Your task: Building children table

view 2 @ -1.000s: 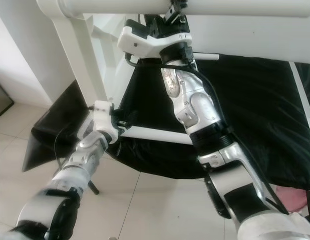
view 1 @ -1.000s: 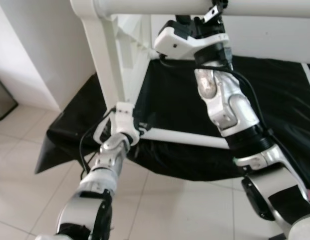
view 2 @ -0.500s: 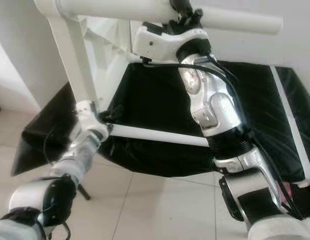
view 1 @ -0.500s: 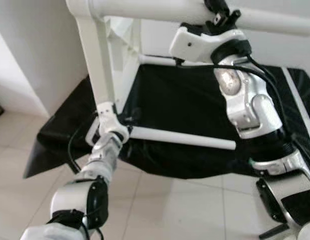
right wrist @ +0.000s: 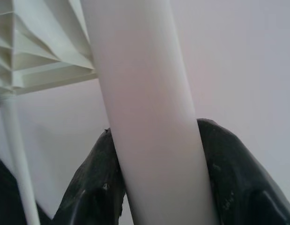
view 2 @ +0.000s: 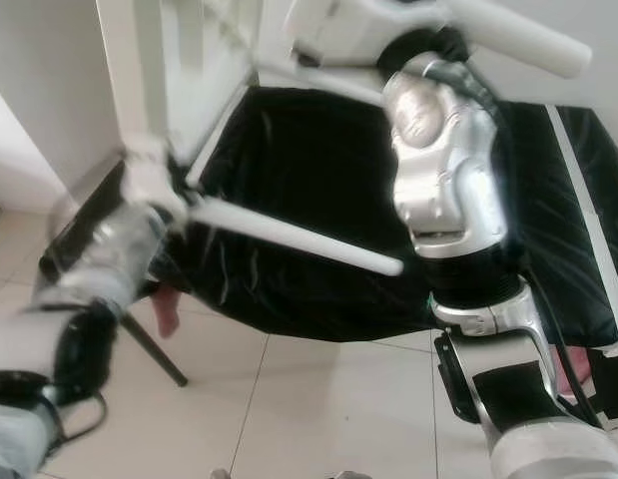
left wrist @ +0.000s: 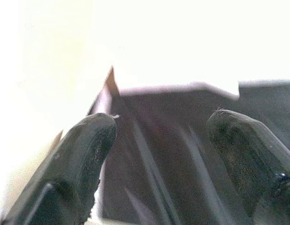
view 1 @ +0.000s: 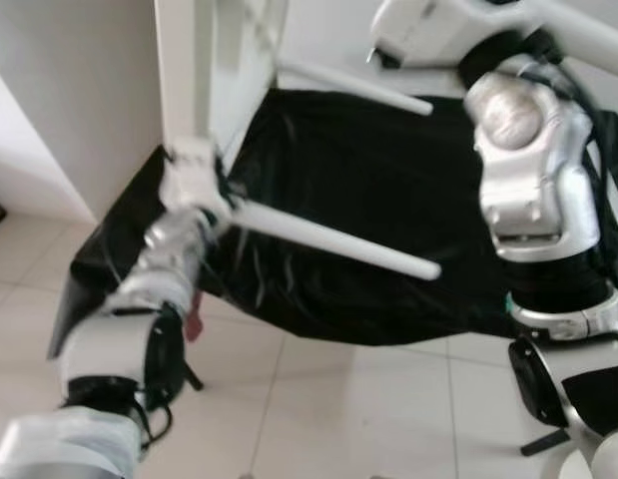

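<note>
Above a black cloth point(view 1: 388, 200) spread over a table on the tiled floor point(view 1: 318, 419): white children's table point(view 1: 204, 70), tipped on its side, ribbed underside of the top showing in the right wrist view. Thick white leg point(right wrist: 145, 117) at upper right, clamped between the two black fingers point(right wrist: 95, 187) of the right tool point(right wrist: 154, 178), pads pressed against either side of the tube. Right arm point(view 2: 443, 190) raised high, silver and white, bent at the elbow. Second white leg point(view 1: 328, 238) projecting across the cloth toward the right, free end in the air, root end at the left tool point(view 1: 194, 185). Third, thinner-looking leg point(view 1: 353, 88) farther back, also pointing right. Upright white post point(view 1: 177, 70) of the table frame just above the left tool. Left tool fingers point(left wrist: 74, 159) spread apart in the left wrist view, dark cloth and pale blurred surfaces between them, nothing pinched. Left arm point(view 1: 129, 319) reaching up from lower left, blurred. Pale wall point(view 1: 79, 90) behind. Small pinkish-red item point(view 2: 167, 311) hanging beneath the cloth edge, identity unclear. Dark slanted strut point(view 2: 149, 349) under the cloth at lower left.
</note>
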Motion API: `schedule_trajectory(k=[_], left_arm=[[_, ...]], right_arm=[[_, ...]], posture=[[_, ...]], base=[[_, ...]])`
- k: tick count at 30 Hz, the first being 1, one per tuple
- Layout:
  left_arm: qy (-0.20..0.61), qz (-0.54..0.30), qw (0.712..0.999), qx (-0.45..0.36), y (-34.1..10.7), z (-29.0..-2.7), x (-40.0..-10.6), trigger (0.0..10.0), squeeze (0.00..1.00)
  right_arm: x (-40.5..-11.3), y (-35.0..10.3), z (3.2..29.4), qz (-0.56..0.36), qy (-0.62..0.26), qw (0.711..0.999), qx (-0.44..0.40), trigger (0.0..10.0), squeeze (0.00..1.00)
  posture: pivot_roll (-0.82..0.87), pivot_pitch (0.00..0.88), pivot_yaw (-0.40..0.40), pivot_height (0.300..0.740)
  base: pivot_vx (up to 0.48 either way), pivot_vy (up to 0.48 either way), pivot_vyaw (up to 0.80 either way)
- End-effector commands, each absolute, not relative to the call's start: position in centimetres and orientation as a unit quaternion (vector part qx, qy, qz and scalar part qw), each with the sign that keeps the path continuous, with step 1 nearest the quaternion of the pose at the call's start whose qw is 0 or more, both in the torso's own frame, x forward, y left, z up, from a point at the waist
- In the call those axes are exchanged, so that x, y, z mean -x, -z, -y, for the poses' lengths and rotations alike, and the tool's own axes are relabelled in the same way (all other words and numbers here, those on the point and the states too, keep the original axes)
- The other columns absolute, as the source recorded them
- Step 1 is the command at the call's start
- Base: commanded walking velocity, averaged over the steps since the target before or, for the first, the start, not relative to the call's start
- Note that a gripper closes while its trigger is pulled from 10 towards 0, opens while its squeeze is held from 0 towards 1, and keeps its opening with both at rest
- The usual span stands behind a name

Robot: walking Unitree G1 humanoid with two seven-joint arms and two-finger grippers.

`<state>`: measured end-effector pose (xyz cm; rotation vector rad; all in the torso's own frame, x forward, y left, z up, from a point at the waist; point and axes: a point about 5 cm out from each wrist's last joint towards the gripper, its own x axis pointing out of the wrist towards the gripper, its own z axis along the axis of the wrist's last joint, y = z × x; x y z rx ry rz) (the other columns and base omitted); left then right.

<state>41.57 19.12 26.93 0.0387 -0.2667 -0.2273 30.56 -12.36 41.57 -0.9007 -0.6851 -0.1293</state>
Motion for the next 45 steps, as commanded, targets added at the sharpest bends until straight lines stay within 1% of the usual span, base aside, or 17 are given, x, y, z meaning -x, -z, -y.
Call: schedule_trajectory(k=[1, 7, 10, 11, 14, 16, 18, 25, 26, 30, 31, 38, 39, 40, 42, 43, 45], left_arm=[[-0.430, 0.099, 0.895, 0.064, -25.9, -30.4, -38.3, 10.0, 0.00], [-0.372, 0.217, 0.900, 0.068, -33.9, -27.8, -39.2, 10.0, 0.00], [-0.105, 0.295, 0.946, 0.082, -40.8, -17.1, -40.8, 10.0, 0.00], [-0.020, 0.288, 0.953, 0.089, -40.9, -13.7, -41.0, 10.0, 0.00], [0.122, 0.254, 0.954, 0.102, -39.7, -8.4, -41.1, 10.0, 0.00], [0.155, 0.248, 0.951, 0.101, -39.3, -7.3, -41.0, 10.0, 0.00], [0.244, 0.224, 0.937, 0.109, -38.1, -4.6, -40.6, 10.0, 0.00], [0.338, 0.218, 0.911, 0.094, -36.5, -2.6, -39.7, 10.0, 0.00], [0.349, 0.215, 0.907, 0.093, -36.2, -2.5, -39.7, 10.0, 0.00], [0.363, 0.209, 0.903, 0.095, -35.6, -2.5, -39.5, 10.0, 0.00], [0.371, 0.205, 0.901, 0.096, -34.9, -2.6, -39.5, 10.0, 1.00], [0.412, 0.198, 0.886, 0.082, -32.8, -3.0, -38.6, 10.0, 1.00], [0.440, 0.200, 0.873, 0.067, -31.8, -3.0, -37.7, 10.0, 0.57], [0.468, 0.206, 0.858, 0.048, -30.7, -3.1, -36.6, 10.0, 0.00], [0.487, 0.209, 0.847, 0.037, -29.9, -3.1, -35.7, 10.0, 0.00], [0.500, 0.204, 0.840, 0.047, -29.2, -3.4, -34.9, 10.0, 0.00], [0.503, 0.199, 0.839, 0.056, -28.8, -3.5, -34.6, 10.0, 0.00]], right_arm=[[-27.4, -45.3, 18.3, 0.384, 0.198, 0.852, 0.296, 0.0, 0.00], [-26.8, -45.3, 21.2, 0.380, 0.235, 0.872, 0.202, 0.0, 0.00], [-28.6, -36.4, 26.2, 0.258, 0.290, 0.917, 0.098, 0.0, 0.00], [-29.2, -33.1, 26.9, 0.219, 0.296, 0.926, 0.086, 10.0, 0.00], [-29.9, -27.9, 27.3, 0.157, 0.297, 0.939, 0.077, 10.0, 0.00], [-30.0, -26.9, 27.3, 0.149, 0.295, 0.941, 0.076, 10.0, 0.00], [-30.3, -25.1, 27.4, 0.139, 0.303, 0.939, 0.082, 10.0, 0.00], [-30.9, -25.0, 26.9, 0.154, 0.284, 0.945, 0.056, 10.0, 0.00], [-30.8, -25.0, 26.9, 0.161, 0.284, 0.944, 0.051, 10.0, 1.00], [-30.6, -25.0, 26.8, 0.172, 0.282, 0.943, 0.042, 10.0, 1.00], [-30.5, -24.8, 26.6, 0.178, 0.278, 0.943, 0.040, 10.0, 1.00], [-30.3, -23.9, 25.9, 0.190, 0.277, 0.941, 0.031, 10.0, 1.00], [-29.9, -23.4, 25.9, 0.186, 0.288, 0.939, 0.020, 10.0, 1.00], [-29.4, -22.8, 25.8, 0.181, 0.301, 0.936, 0.020, 10.0, 1.00], [-29.1, -22.5, 25.7, 0.179, 0.309, 0.934, 0.022, 10.0, 1.00], [-28.7, -22.1, 25.6, 0.176, 0.313, 0.933, 0.021, 10.0, 0.00], [-28.5, -21.9, 25.4, 0.174, 0.313, 0.933, 0.021, 10.0, 0.00]], posture=[[-0.21, 0.059, 0.118, 0.740], [-0.17, 0.062, 0.089, 0.740], [-0.13, 0.061, 0.063, 0.740], [-0.11, 0.059, 0.057, 0.740], [-0.10, 0.062, 0.062, 0.740], [-0.10, 0.061, 0.064, 0.740], [-0.09, 0.065, 0.074, 0.740], [-0.08, 0.069, 0.082, 0.740], [-0.08, 0.068, 0.079, 0.740], [-0.07, 0.067, 0.075, 0.740], [-0.07, 0.066, 0.073, 0.740], [-0.06, 0.063, 0.067, 0.740], [-0.04, 0.062, 0.048, 0.740], [-0.04, 0.063, 0.040, 0.740], [-0.04, 0.063, 0.040, 0.740], [-0.04, 0.062, 0.038, 0.740], [-0.04, 0.062, 0.038, 0.740]], base=[[0.000, 0.000, 0.00], [0.000, 0.000, 0.00], [0.000, 0.000, 0.00], [0.000, 0.000, 0.00], [0.000, 0.000, 0.00], [0.000, 0.000, 0.00], [0.000, 0.000, 0.00], [0.000, 0.000, 0.00], [0.000, 0.000, 0.00], [0.000, 0.000, 0.00], [0.000, 0.000, 0.00], [0.000, 0.000, 0.00], [0.000, 0.000, 0.00], [0.000, 0.000, 0.00], [0.000, 0.000, 0.00], [0.000, 0.000, 0.00], [0.000, 0.000, 0.00]])
